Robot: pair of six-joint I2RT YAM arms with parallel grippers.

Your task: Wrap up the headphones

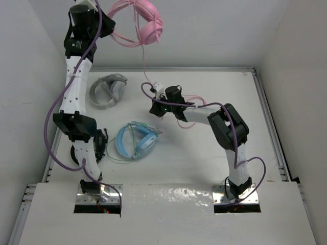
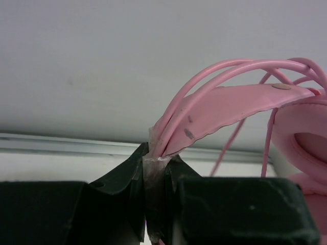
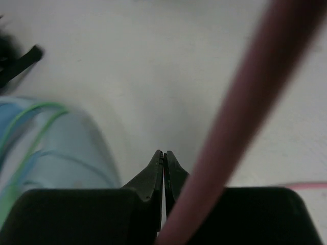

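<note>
Now aloft by the far wall: headphones (image 1: 149,26), pinched in left gripper (image 2: 156,159).
Clamped on headband end plus gathered cable loops. Cable (image 1: 143,64) hanging near-vertical from the ear cups down toward the table (image 1: 204,168), landing beside right gripper (image 3: 163,155), the nearer arm for the loose end. Right jaws pressed together, nothing visibly between them; pink strand just to their right, seemingly outside the pinch. No containers in view.

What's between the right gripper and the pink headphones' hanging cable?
Nothing visible. The right gripper is shut low over the table, the pink cable running right past its fingertips; whether it is pinched is unclear. Light-blue headphones lie beside it, not between. The left gripper holds the pink headphones aloft by the headband.
</note>
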